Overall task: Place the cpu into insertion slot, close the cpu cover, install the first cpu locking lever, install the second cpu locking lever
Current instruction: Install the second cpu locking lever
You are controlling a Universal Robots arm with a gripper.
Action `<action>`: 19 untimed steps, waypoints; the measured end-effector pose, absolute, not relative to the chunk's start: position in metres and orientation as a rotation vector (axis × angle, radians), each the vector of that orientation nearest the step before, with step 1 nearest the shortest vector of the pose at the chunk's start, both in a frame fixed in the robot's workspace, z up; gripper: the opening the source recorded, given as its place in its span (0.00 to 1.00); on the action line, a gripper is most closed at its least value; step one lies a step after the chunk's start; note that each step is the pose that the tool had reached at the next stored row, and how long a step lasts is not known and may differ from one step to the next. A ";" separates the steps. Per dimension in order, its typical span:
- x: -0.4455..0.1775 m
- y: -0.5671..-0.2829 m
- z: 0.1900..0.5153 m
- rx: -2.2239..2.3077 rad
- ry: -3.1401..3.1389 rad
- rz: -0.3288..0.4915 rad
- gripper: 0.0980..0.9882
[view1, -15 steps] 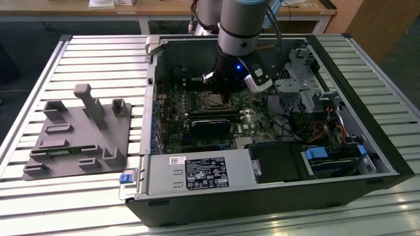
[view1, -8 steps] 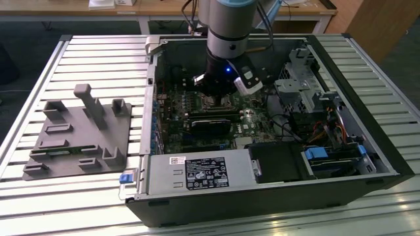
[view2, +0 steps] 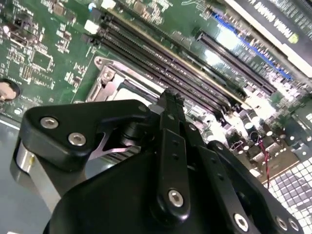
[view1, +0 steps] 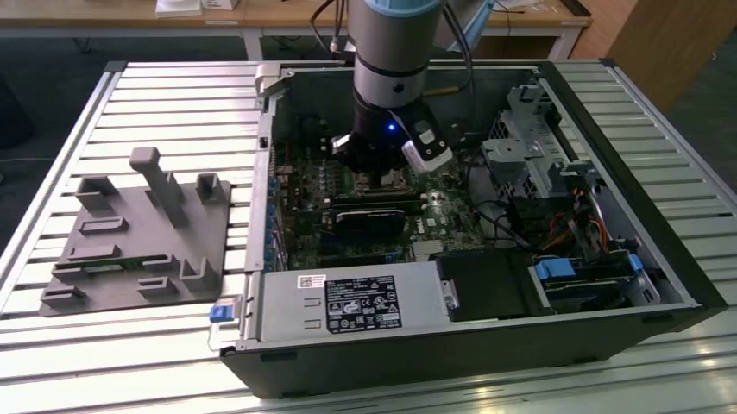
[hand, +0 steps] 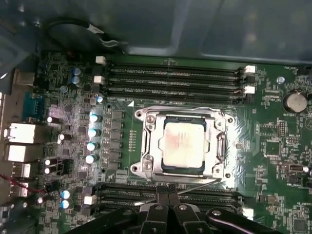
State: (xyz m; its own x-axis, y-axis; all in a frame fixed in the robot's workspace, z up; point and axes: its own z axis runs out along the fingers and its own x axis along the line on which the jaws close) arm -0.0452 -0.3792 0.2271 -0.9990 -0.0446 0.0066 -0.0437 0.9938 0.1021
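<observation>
In the first wrist view the silver-topped cpu point(hand: 183, 141) lies in the insertion slot point(hand: 164, 169), whose dark rim shows just inside the frame. The silver cpu cover point(hand: 151, 146) lies flat around the chip. A thin wire locking lever point(hand: 197, 182) runs along the socket edge nearest my gripper point(hand: 168, 191), and another wire point(hand: 165, 108) runs along the far edge. My black fingers are pressed together, tips right at the near lever; I cannot tell if they touch it. In the second wrist view the gripper point(view2: 170, 100) hangs over the cover point(view2: 109, 80). In the exterior view it point(view1: 386, 177) is low inside the case.
Long black memory slots point(hand: 170, 78) flank the socket on two sides. A black graphics card point(view1: 368, 220) lies close by the gripper, and a power supply point(view1: 345, 302) sits at the case's front. Drive cages and cables point(view1: 530, 155) fill the exterior view's right. A grey fixture point(view1: 138, 233) stands outside the case.
</observation>
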 end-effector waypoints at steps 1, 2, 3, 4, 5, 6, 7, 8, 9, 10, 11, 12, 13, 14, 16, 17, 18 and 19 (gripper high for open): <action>-0.046 -0.380 0.227 0.069 -3.128 -0.160 0.01; -0.048 -0.380 0.227 0.069 -3.128 -0.161 0.01; -0.050 -0.381 0.227 0.069 -3.128 -0.162 0.01; -0.052 -0.381 0.227 0.069 -3.128 -0.163 0.01; -0.055 -0.381 0.226 0.069 -3.128 -0.163 0.01; -0.057 -0.381 0.226 0.069 -3.128 -0.164 0.01; -0.058 -0.381 0.226 0.069 -3.128 -0.164 0.01; -0.058 -0.381 0.225 0.069 -3.128 -0.164 0.01; -0.058 -0.381 0.224 0.069 -3.128 -0.165 0.01; -0.059 -0.381 0.224 0.068 -3.128 -0.167 0.01; -0.059 -0.381 0.223 0.067 -3.127 -0.171 0.01; -0.059 -0.381 0.222 0.067 -3.127 -0.174 0.01; -0.059 -0.382 0.222 0.066 -3.127 -0.176 0.01; -0.060 -0.382 0.221 0.066 -3.127 -0.180 0.01; -0.061 -0.384 0.221 0.065 -3.127 -0.195 0.01; -0.061 -0.385 0.221 0.065 -3.126 -0.204 0.01; -0.062 -0.385 0.221 0.063 -3.126 -0.212 0.01; -0.062 -0.386 0.221 0.062 -3.125 -0.222 0.01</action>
State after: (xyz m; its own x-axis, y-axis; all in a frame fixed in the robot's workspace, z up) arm -0.0621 -0.3857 0.2205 -0.9992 -0.0398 0.0049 -0.0387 0.9892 0.1415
